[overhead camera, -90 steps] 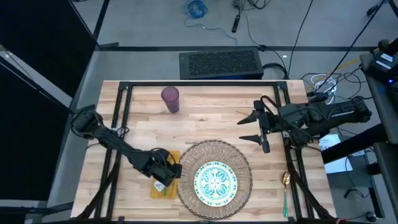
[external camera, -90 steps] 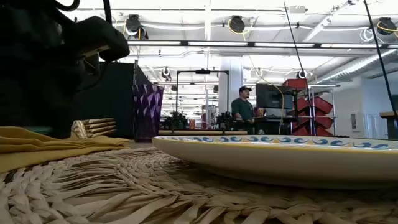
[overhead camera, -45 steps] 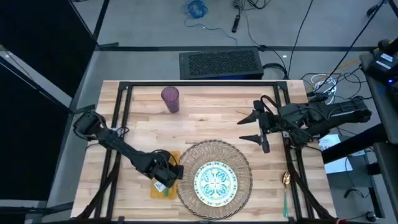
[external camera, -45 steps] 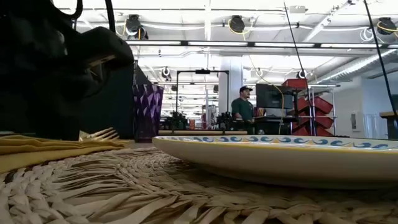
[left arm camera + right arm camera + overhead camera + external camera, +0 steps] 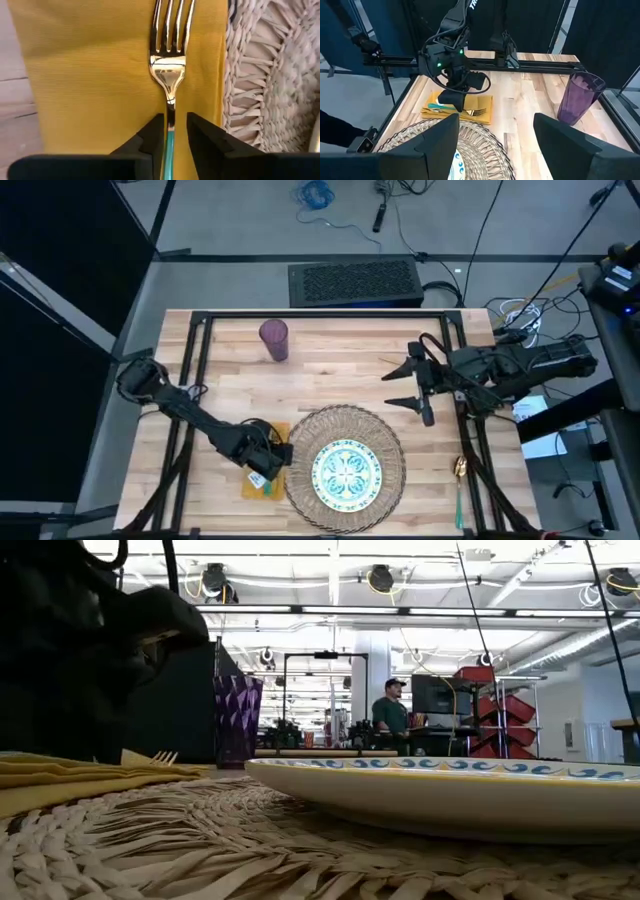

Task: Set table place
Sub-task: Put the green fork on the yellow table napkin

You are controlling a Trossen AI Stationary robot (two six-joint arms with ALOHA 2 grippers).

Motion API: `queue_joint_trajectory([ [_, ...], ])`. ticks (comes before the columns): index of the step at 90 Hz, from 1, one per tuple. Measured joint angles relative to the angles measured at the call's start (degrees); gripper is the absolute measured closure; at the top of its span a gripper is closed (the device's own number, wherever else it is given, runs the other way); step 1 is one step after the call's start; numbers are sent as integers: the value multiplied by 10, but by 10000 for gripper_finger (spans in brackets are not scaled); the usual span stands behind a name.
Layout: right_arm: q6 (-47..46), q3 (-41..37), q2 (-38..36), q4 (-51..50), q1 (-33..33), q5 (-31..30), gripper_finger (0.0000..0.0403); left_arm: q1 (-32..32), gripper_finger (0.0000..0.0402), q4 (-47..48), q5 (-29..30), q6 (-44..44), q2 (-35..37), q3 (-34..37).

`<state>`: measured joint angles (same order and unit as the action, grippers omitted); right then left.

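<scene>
Glossy gold metal fork [image 5: 169, 55] lies on matt yellow cloth napkin [image 5: 90, 75].

The mat [image 5: 346, 463] lies at the near middle of the worktop [image 5: 340, 370], with the plate [image 5: 347, 472] on it. The napkin [image 5: 262, 476] lies on the worktop just left of the mat, its edge touching the mat's rim. A fork [image 5: 169, 50] lies on the napkin, tines pointing toward the far side, beside the mat. The tumbler [image 5: 274, 339] stands upright at the far left, well apart from the mat. A spoon [image 5: 459, 490] lies at the near right edge, right of the mat.
</scene>
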<state>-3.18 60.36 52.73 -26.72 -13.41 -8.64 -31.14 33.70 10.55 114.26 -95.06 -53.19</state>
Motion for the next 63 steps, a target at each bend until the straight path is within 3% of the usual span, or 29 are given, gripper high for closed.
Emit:
queue_joint_trajectory([
  [63,-3,0,0,-1,-17,-3,160,0,333,5,4,-7,4,0],
])
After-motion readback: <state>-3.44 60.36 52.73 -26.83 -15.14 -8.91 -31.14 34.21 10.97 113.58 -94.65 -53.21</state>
